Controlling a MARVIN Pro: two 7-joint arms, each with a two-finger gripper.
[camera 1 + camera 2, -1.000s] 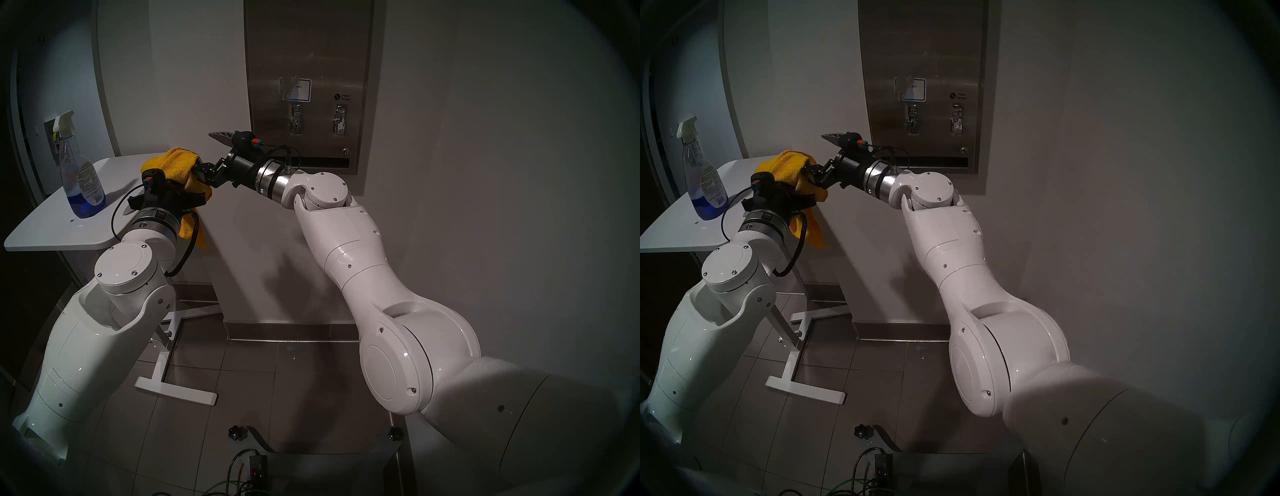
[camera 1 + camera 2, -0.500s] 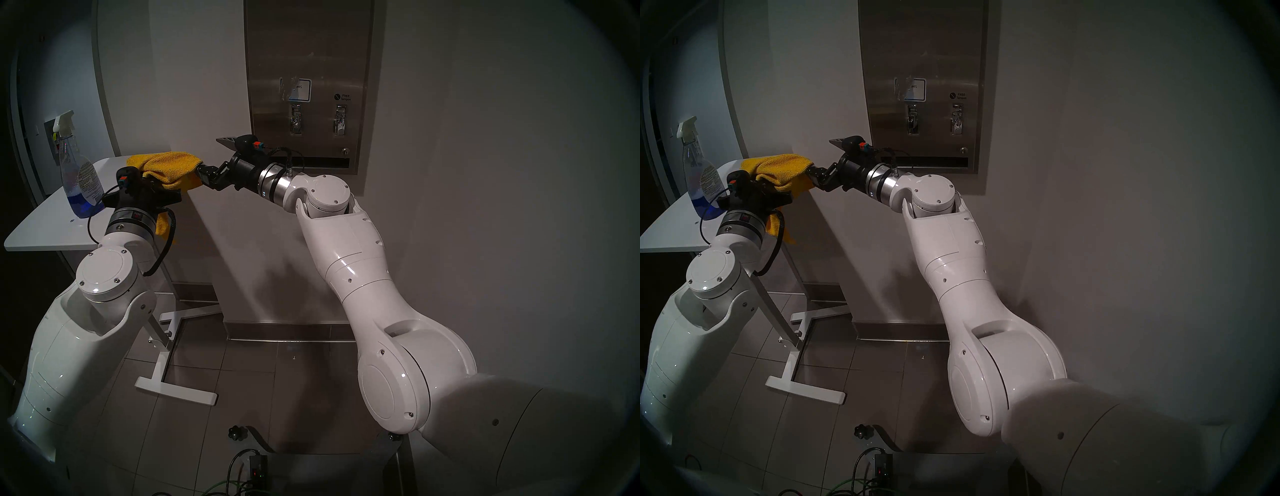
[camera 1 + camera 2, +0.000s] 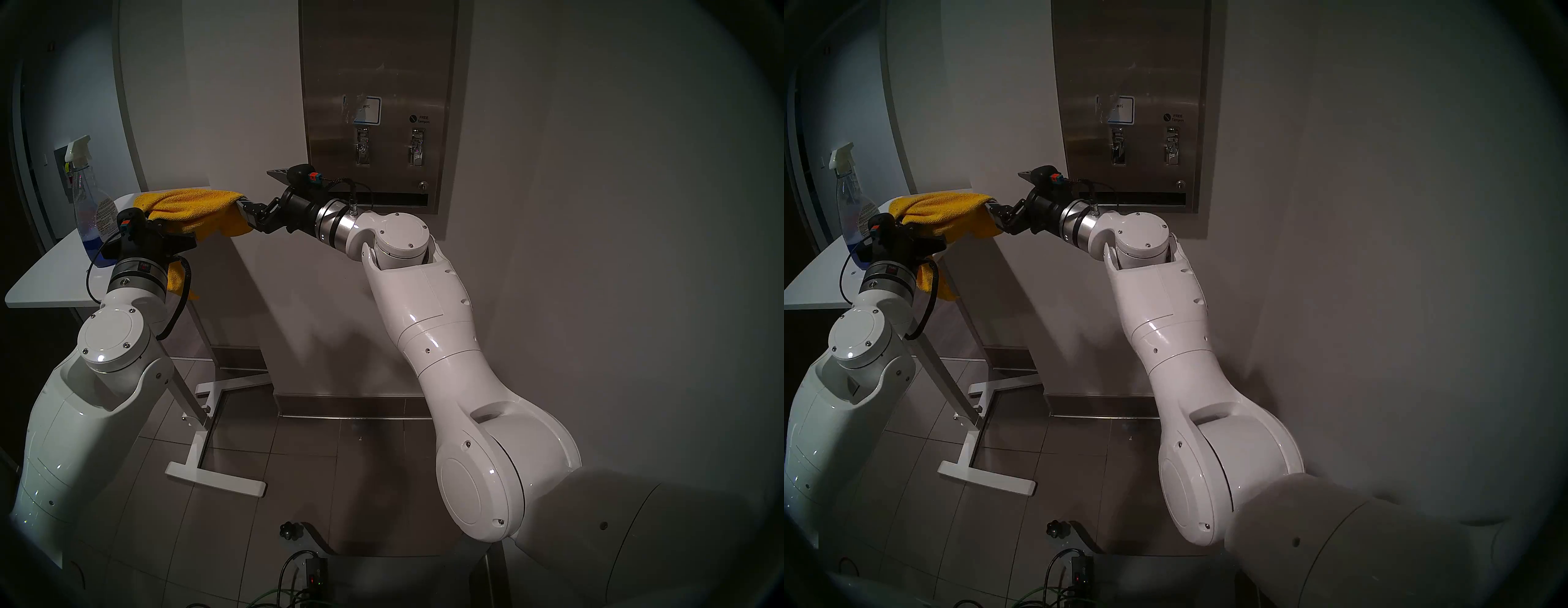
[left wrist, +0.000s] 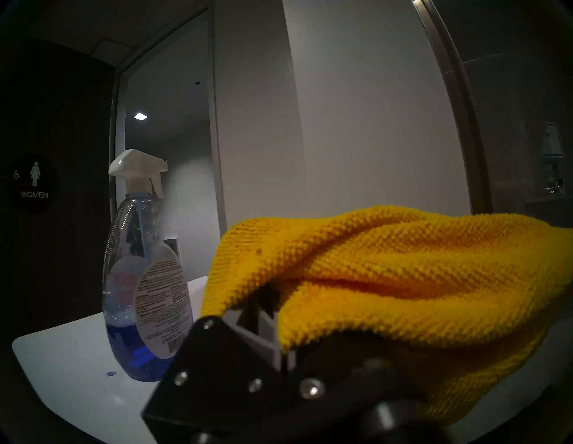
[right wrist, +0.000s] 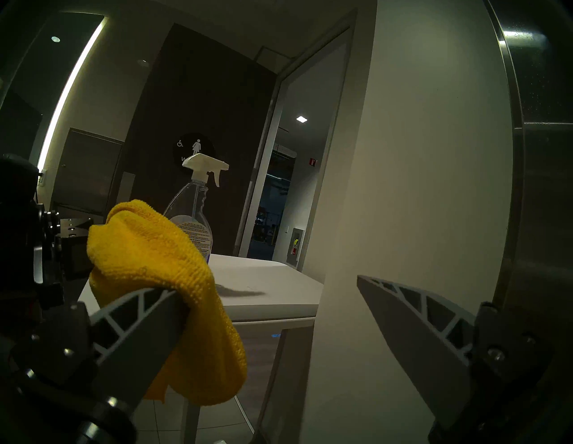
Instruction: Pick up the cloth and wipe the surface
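The yellow cloth point(image 3: 191, 206) hangs stretched between my two grippers, over the far right corner of the white table. My left gripper point(image 3: 163, 227) is shut on the cloth's left end, and a loose tail droops below its wrist. In the left wrist view the cloth point(image 4: 387, 273) covers the fingers. My right gripper point(image 5: 268, 286) is open wide, and the cloth point(image 5: 161, 263) is draped over the tip of one finger only. The other finger is bare. The steel dispenser surface point(image 3: 382, 63) is on the wall behind and right of my right wrist, and neither gripper touches it.
A spray bottle point(image 3: 95, 220) with blue liquid stands on the white table point(image 3: 51, 276), just left of my left wrist. The table's white legs point(image 3: 212, 479) rest on the tiled floor. A wall corner rises behind the cloth.
My left arm has drawn back to the left with the cloth, pulling it from a bunched heap into a long stretched band. My right gripper shifted slightly right and stayed open.
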